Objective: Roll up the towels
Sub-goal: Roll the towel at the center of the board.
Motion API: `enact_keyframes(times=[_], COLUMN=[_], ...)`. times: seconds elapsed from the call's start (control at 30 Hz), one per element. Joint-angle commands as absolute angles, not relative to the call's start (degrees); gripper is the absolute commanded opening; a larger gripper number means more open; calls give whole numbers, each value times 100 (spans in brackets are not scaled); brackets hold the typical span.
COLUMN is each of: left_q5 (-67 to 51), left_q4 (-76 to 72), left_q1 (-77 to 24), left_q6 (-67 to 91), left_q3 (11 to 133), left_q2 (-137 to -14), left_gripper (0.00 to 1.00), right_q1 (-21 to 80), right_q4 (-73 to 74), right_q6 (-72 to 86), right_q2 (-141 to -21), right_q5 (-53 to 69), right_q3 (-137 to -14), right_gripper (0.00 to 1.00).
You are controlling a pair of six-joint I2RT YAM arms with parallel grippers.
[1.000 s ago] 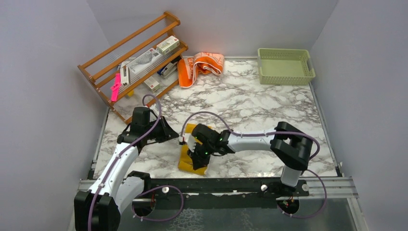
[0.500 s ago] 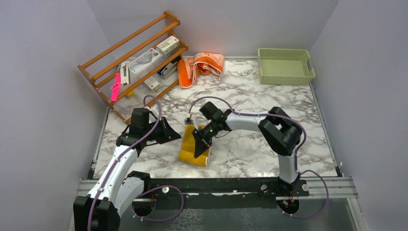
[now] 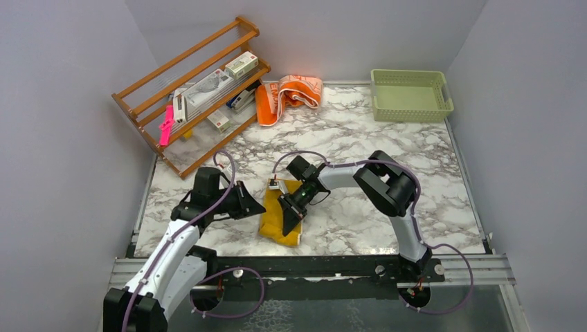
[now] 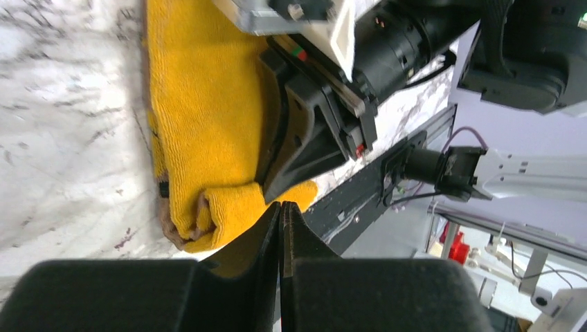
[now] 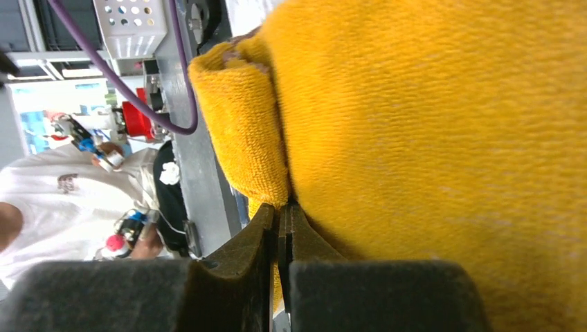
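The mustard-yellow towel (image 3: 271,225) lies flat on the marble table near the front edge, its near end curled into a short roll (image 4: 221,214). My right gripper (image 3: 287,223) sits on top of it, shut, with its tips (image 5: 280,207) pressed into the crease between the roll and the flat cloth (image 5: 429,124). My left gripper (image 3: 262,205) is shut just left of the towel, and its tips (image 4: 282,207) hover beside the rolled end, holding nothing. The orange and peach towel (image 3: 287,95) lies crumpled at the back of the table.
A wooden rack (image 3: 201,83) with boxes and a pink item (image 3: 166,124) stands at the back left, next to the orange towel. A green basket (image 3: 410,95) sits in the back right corner. A metal rail (image 3: 311,266) runs along the front edge.
My right gripper has stayed at nearly the same spot on the yellow towel. The left gripper has come slightly nearer the front and closer to the towel.
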State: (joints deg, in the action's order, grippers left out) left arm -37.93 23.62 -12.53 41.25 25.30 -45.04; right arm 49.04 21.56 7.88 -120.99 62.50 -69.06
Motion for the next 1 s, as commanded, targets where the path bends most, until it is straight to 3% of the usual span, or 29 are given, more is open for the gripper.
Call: enact_keyframes(times=[0.0, 0.2, 0.73, 0.8, 0.93, 0.97], left_q5=[-3561, -3060, -2034, -1872, -1715, -1698], left_q4=[1950, 1488, 1257, 1259, 1257, 1268], left_q1=[-1658, -2350, -3038, -3064, -3069, -3068], left_q6=[4599, 4887, 4914, 4913, 4947, 4958], left_q3=[2264, 2064, 1658, 1560, 1425, 1418], left_q2=[-4433, -4932, -5756, -5776, -5714, -5705], left_gripper=[5, 0, 0, 0, 0, 0], right_q1=[4878, 4826, 4779, 4781, 4817, 4847], right_q4=[1996, 1916, 2123, 2227, 1626, 1470], right_q6=[935, 975, 808, 694, 634, 588], right_q2=[-12411, -12585, -12539, -12335, -11098, -10705], right_q5=[6332, 6337, 6064, 5693, 4677, 4313], right_q3=[-6981, -6979, -7064, -7075, -6545, -6407], right_gripper=[4, 4, 6, 16, 53, 56])
